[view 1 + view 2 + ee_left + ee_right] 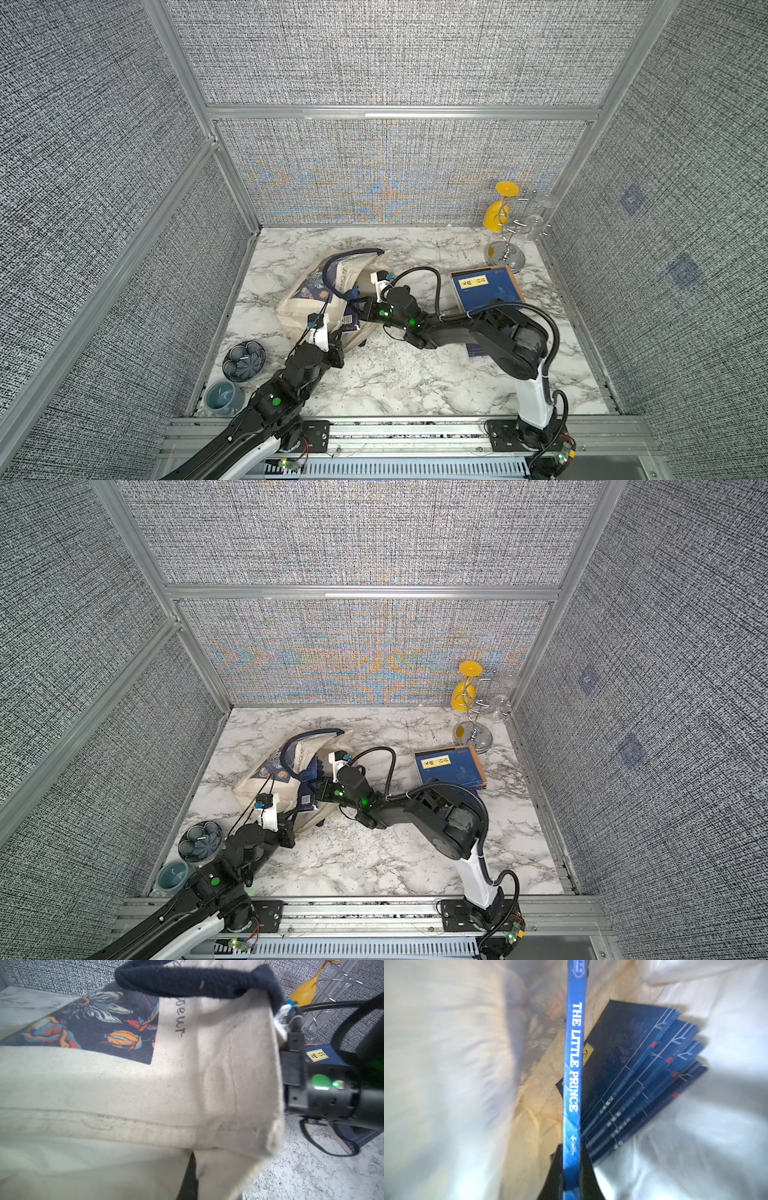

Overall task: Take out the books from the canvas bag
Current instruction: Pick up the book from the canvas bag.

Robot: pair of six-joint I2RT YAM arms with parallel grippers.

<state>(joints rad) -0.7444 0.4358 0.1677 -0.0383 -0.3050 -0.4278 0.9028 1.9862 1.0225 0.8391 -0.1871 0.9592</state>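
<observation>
The cream canvas bag point(316, 291) lies on its side on the marble table, mouth toward the right arm. My left gripper point(341, 347) is shut on the bag's near rim, pinching the canvas point(207, 1105). My right gripper point(571, 1151) reaches into the mouth and is shut on the spine of a bright blue book point(572, 1084) titled "The Little Prince". Behind it, several dark navy books point(633, 1074) lie fanned inside the bag. Another navy book point(486, 289) with a yellow label lies flat on the table at the back right. One more book point(476, 351) shows partly under the right arm.
A chrome glass rack point(505, 249) with a yellow glass and clear glasses stands at the back right corner. A patterned blue bowl point(244, 360) and a blue-grey cup point(222, 398) sit at the front left. Fabric walls with metal frames close in the table.
</observation>
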